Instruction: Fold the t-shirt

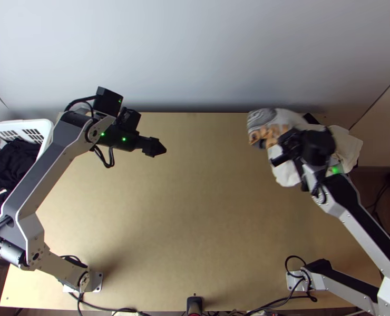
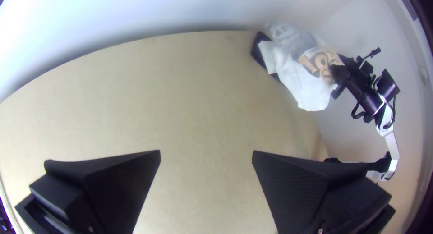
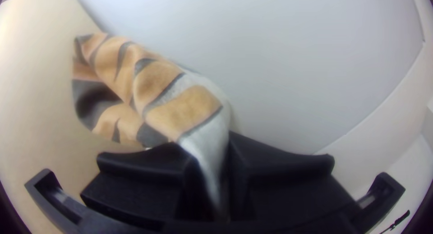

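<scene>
Counted from the largest down: one light wooden table [image 1: 195, 221]; two arms, left [image 1: 39, 171] and right [image 1: 369, 221]; one white basket [image 1: 46, 129], just beside the table's left edge; one t-shirt [image 1: 286, 171], white with a grey and orange-tan print, bunched, at the far right of the table; two grippers, one per arm; one small black device [image 1: 194, 304] at the middle of the near edge.

From the top view: dark clothes [image 1: 10, 168] heaped in the basket; the left gripper [image 1: 160, 148] over the far left part of the table, well apart from the shirt; the right gripper [image 1: 279, 148] at the shirt. Also pale cloth [image 1: 349, 148] on the far side of that gripper's wrist; cannot tell it from more of the shirt.

From the left wrist view: the left gripper [image 2: 206, 152] spread wide with bare table between its fingers; a dark thing [image 2: 258, 49] right beside the bunched white cloth.

From the right wrist view: the right gripper [image 3: 205, 139] clamped on a pinched part of the shirt, with the striped orange-tan print crumpled close beyond the fingers.
</scene>
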`<state>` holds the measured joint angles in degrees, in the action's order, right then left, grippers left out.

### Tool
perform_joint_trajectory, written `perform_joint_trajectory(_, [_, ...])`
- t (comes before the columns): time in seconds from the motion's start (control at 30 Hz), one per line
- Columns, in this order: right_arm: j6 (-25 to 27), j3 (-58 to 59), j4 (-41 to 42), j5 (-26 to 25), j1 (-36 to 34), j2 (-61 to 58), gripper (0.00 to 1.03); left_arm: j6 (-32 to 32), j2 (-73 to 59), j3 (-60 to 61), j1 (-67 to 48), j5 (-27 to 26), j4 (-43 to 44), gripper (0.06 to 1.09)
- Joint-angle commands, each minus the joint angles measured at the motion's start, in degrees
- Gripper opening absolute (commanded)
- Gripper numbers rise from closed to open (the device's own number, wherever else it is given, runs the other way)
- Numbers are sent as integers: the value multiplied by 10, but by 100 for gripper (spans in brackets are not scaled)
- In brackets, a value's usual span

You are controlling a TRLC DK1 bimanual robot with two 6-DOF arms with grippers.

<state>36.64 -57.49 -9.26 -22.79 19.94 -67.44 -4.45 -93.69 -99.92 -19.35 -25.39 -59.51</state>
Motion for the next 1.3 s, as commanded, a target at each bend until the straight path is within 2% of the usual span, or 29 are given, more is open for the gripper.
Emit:
perform_joint_trajectory(0.0, [-5, -53, -20, 50, -127, 26, 3, 0, 15, 21, 11, 2, -1, 105])
perform_joint_trajectory(0.2, [-5, -99, -20, 180, -321, 2, 3, 1, 18, 26, 16, 3, -1, 105])
perform_joint_trajectory(0.33, [-4, -138, -16, 249, -417, -39, 3, 3, 19, 34, 18, 3, -1, 105])
perform_joint_trajectory(0.57, [5, -177, 30, 293, -502, -133, 3, 8, 25, 45, 26, 4, -2, 105])
perform_joint_trajectory(0.9, [4, -223, 92, 296, -536, -276, 3, 24, 46, 52, 64, 5, -29, 105])
perform_joint_trajectory(1.1, [-13, -213, 100, 285, -482, -328, 3, 27, 62, 69, 79, 5, -33, 105])
perform_joint_trajectory(1.27, [-65, -224, 107, 250, -417, -360, 3, 27, 78, 85, 91, 5, -34, 105])
